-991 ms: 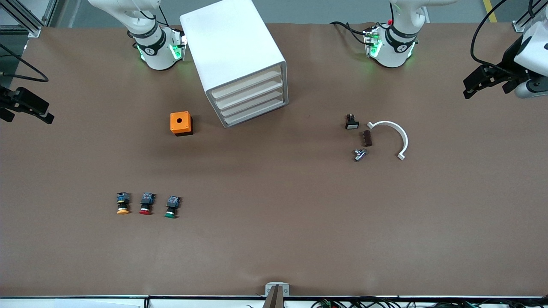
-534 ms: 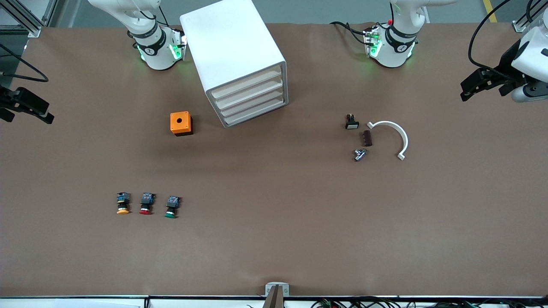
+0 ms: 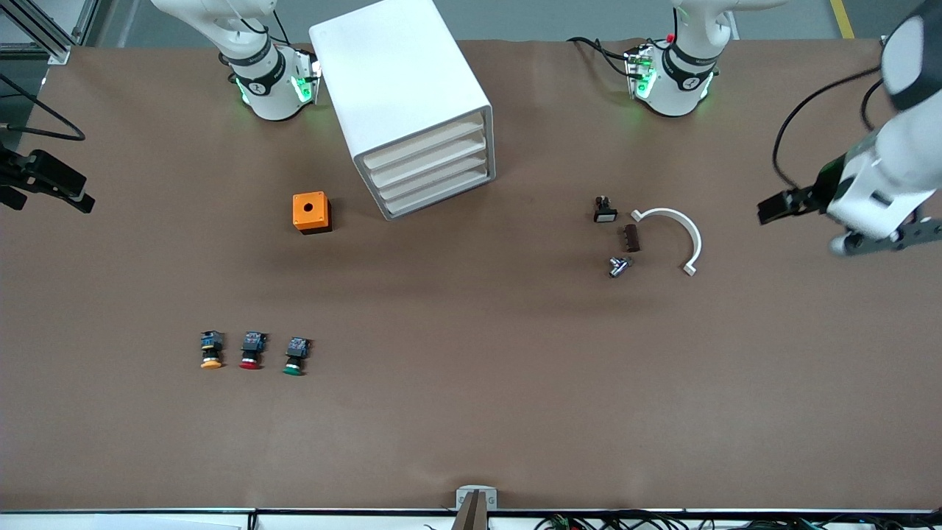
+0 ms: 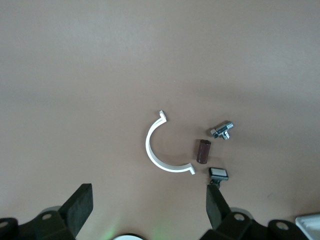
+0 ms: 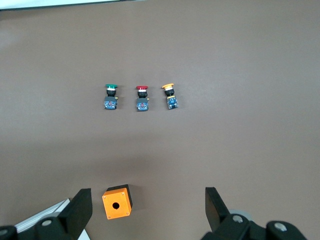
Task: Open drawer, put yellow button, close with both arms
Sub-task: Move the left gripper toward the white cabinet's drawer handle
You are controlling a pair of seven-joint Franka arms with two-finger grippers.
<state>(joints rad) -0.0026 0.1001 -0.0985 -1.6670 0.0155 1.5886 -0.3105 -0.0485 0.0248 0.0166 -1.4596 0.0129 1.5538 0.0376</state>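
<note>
Drawer [image 3: 427, 145] sits shut in the cabinet [image 3: 401, 96]; yellow button [image 3: 211, 350] lies nearer the camera beside the red button [image 3: 251, 350]. My left gripper [image 3: 773, 210] and right gripper [image 3: 51, 188] hover empty, fingers apart, over opposite table ends.

I see a matt brown desk [image 3: 471, 412], paper-like. The cabinet [image 3: 397, 81] looks smooth white plastic. One small fitting [image 3: 618, 266] shines like metal; the clamp [image 3: 681, 228] is matt white plastic.

Text on the cabinet [image 3: 403, 81]: you had none to read.
Text on the buttons and parts: none was legible.
</note>
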